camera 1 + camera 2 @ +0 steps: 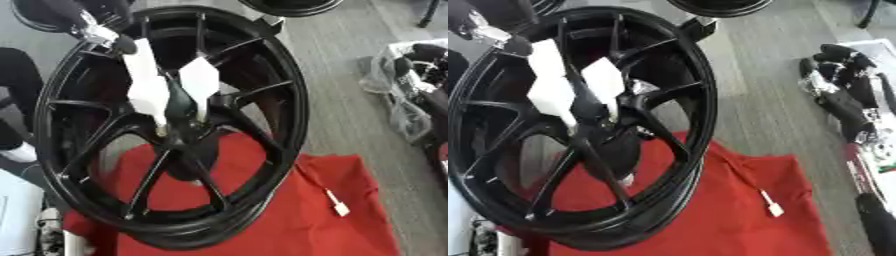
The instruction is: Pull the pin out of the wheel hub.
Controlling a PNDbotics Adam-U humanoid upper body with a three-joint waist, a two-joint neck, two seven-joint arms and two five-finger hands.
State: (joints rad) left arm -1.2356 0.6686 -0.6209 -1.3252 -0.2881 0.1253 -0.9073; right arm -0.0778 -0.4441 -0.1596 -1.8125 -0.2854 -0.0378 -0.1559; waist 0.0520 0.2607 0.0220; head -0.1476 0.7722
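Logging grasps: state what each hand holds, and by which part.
Cannot be told for the left hand: it is at the upper rim of the wheel, close to a white pin head. The right hand, idle at the right edge, holds nothing.

My left arm [83,22]: black shell, silver metal at the finger joints. Left hand [166,82] is black with silver metal; the broad white parts are heads of pins in the wheel hub. My right hand [846,75]: black, segmented, glossy, with silver metal showing between the black parts. Right forearm [877,220] black below it, a reddish strip alongside.
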